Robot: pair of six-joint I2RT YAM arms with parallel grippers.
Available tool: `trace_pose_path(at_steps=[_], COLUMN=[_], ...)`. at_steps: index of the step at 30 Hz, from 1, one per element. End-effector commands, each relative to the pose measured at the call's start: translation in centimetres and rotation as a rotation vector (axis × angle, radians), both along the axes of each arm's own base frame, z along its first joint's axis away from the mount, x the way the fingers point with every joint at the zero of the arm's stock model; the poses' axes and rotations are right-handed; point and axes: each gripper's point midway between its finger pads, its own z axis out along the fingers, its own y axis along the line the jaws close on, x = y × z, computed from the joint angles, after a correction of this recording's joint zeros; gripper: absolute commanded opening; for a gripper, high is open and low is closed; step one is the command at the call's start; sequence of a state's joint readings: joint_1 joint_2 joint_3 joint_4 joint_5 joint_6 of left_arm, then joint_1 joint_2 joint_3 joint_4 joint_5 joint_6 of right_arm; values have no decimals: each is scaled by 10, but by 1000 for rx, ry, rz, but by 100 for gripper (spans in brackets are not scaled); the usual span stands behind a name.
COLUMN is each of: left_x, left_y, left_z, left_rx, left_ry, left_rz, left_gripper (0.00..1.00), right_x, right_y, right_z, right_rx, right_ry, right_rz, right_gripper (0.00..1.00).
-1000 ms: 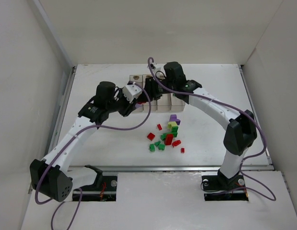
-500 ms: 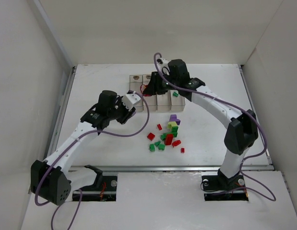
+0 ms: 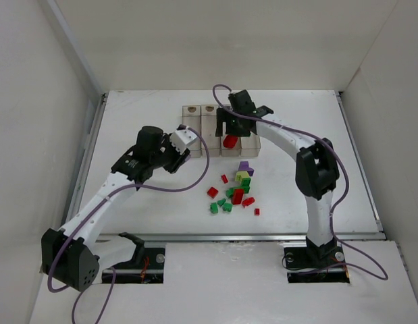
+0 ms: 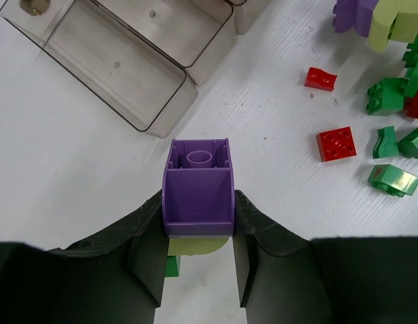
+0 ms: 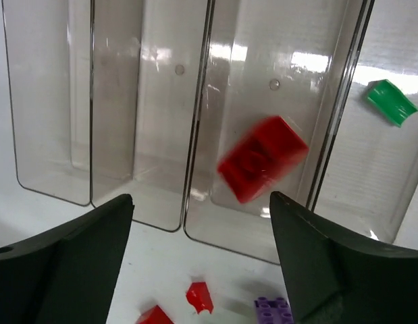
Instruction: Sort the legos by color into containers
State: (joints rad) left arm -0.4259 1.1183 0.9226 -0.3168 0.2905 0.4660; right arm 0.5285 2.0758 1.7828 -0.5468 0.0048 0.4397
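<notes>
Left hand [image 4: 198,199] is clamped on a purple brick [image 4: 197,162], fingers pressed flat against its two sides, hollow underside facing the camera, carried above the table [image 4: 80,175]. The bins [image 5: 207,101] sit up and to the left of it in the wrist view, near but not yet underneath.

Over at the bins, the right hand [image 5: 200,199] is spread wide with nothing in it. A red brick [image 5: 263,167] shows blurred inside the third bin from the left, and a green piece [image 5: 391,101] lies in the fourth. The two left bins look bare, and the pile [image 3: 237,189] waits mid-table.

So the step in hand looks like delivering the purple. To do it well, I'd pick one of the two bare bins, bring the brick squarely over its middle rather than its wall, go low, then open fully, because these bins are narrow and a brick can bounce off a rim.

One thing to watch is a pale yellow-green bit [image 4: 195,246] showing just under the brick. I cannot tell whether it is stuck on or lying on the table. With the right arm over the same row, the left should approach from its own side.
</notes>
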Motion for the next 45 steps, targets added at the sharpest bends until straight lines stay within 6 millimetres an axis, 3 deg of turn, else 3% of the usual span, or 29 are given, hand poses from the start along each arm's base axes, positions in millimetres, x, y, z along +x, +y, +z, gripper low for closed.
trace_pose_path(at_steps=[1, 3, 4, 6, 7, 8, 11, 13, 17, 23, 30, 36, 45], left_x=[2, -1, -3, -13, -14, -21, -34, -40, -45, -53, -47, -48, -49], left_y=[-14, -20, -23, -33, -37, -43, -56, -62, -71, -77, -74, -78, -81], left_z=[41, 53, 57, 70, 77, 82, 104, 111, 122, 133, 122, 124, 121], left_rx=[-88, -112, -119, -150, -162, -175, -209, -224, -258, -291, -251, -253, -263], left_ry=[-77, -81, -83, -88, -101, -104, -159, -184, -195, -196, -191, -196, -170], left_rz=[-40, -71, -96, -181, -210, -271, -412, -473, -552, -603, -586, -606, -607], left_gripper=[0, 0, 0, 0, 0, 0, 0, 0, 0, 0, 0, 0, 0], right_x=[9, -2, -3, -19, -38, -50, -101, -115, -137, -155, -182, -198, -203], right_y=[-3, -3, -3, 0, -1, 1, 10, 9, 19, 51, 56, 61, 76], right_z=[55, 55, 86, 105, 90, 125, 137, 137, 150, 177, 208, 221, 219], right_rx=[0, 0, 16, 58, 61, 72, 97, 84, 92, 66, 117, 129, 154], right_ry=[-138, -150, -255, -335, -328, -469, -591, -647, -789, -927, -1022, -1058, -1042], right_rz=[52, 111, 166, 287, 362, 475, 808, 898, 1047, 1161, 1234, 1254, 1279], right_gripper=[88, 93, 93, 93, 93, 93, 93, 99, 99, 96, 93, 92, 74])
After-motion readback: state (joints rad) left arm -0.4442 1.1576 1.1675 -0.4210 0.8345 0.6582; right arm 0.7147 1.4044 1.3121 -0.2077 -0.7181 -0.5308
